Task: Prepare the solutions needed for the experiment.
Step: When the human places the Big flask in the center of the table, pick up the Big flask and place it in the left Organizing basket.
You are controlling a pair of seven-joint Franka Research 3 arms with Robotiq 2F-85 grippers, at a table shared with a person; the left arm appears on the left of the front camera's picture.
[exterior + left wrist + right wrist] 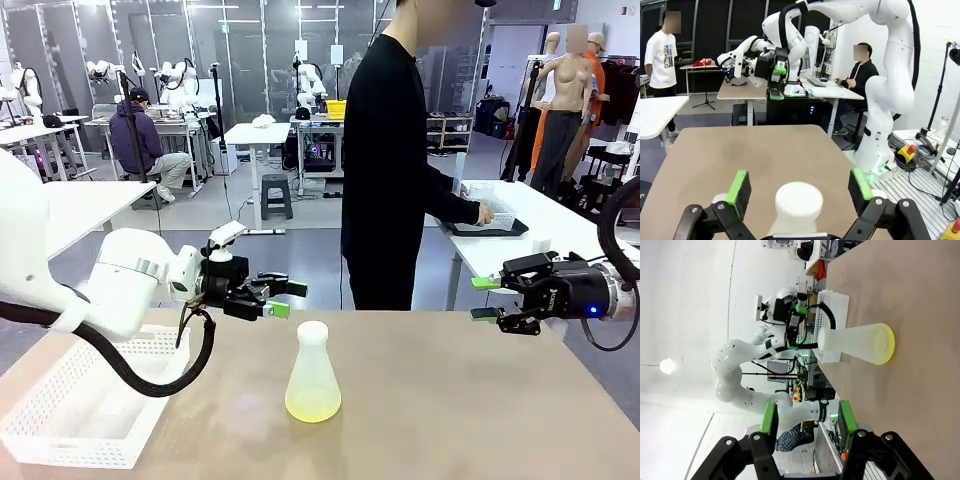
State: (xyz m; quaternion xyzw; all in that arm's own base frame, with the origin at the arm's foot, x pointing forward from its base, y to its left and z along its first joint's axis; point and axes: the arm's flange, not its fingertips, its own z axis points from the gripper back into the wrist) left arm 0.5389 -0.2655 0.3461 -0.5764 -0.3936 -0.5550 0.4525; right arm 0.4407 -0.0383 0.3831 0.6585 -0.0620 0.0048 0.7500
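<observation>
Frosted white conical flask (313,372), upright near the middle of the tan table (480,400), toward its near edge; the solutions (313,404), pale yellow-green, pool shallow in its base. Judged light but slick, breakable, apt to slosh; best taken at the narrow neck, kept upright. My left gripper (284,298) hangs spread wide, nothing held, facing that neck. My right gripper (483,298), part spread, holds nothing high over the table's far right part.
</observation>
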